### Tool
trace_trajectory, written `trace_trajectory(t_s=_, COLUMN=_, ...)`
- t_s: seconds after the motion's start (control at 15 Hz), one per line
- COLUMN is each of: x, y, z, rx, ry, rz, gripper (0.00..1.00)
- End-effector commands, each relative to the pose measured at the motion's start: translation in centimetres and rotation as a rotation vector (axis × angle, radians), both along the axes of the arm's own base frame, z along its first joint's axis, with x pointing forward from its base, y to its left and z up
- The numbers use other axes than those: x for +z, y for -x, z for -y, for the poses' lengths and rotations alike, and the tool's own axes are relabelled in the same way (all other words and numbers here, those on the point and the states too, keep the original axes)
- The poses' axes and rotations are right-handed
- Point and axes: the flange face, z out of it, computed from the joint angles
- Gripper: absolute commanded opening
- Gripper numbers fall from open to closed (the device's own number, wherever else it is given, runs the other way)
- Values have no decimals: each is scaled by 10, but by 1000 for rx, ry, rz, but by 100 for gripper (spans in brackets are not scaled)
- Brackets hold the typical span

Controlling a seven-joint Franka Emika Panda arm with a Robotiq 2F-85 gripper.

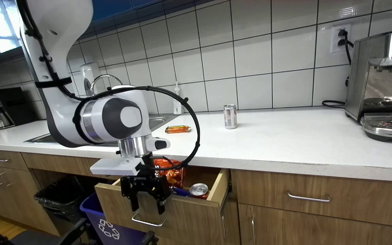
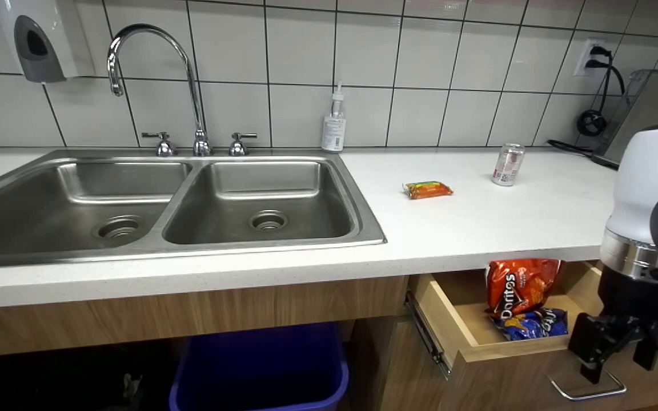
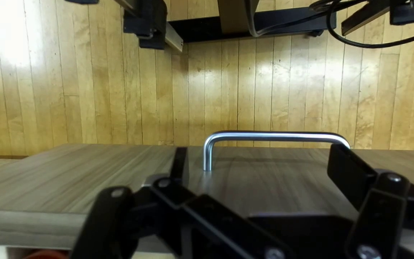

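On the white speckled surface [image 1: 301, 136] stands a slim silver drinks can [image 1: 230, 116], with a small orange plastic-wrapped packet [image 2: 429, 190] lying near it; a stainless-steel double sink [image 2: 179, 197] is set in alongside. Below, a wood-grain drawer [image 1: 196, 219] sits pulled out, holding a shiny red Doritos bag [image 2: 526, 285], a crinkled blue snack bag [image 2: 537, 325] at its foot and a red can with a silver top [image 1: 199, 190]. A blue plastic recycling bin [image 1: 109, 221] is near the drawer. The white robot arm [image 1: 129, 115] blocks part of the drawer's inside in both exterior views. Low on the drawer's front, just beside the tips of the black fingers [image 3: 350, 172], is a silver metal bar handle [image 3: 275, 136]. Its long axis runs level along the front, its legs pointing into the wood. The fingers are spread wide along the bar's length, gripping nothing; one overlaps the bar's end in the wrist view, but I cannot tell whether they touch.
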Motion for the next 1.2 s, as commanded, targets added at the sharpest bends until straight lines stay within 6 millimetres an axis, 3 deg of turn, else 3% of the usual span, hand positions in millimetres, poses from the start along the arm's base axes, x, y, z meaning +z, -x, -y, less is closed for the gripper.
trace_trajectory(t_s=0.0, x=0, y=-12, z=-1, rx=-24, ry=10, rz=31, gripper=100)
trace_trajectory(t_s=1.13, x=-7, y=-52, z=8, rx=-38, ry=19, rz=65, gripper=100)
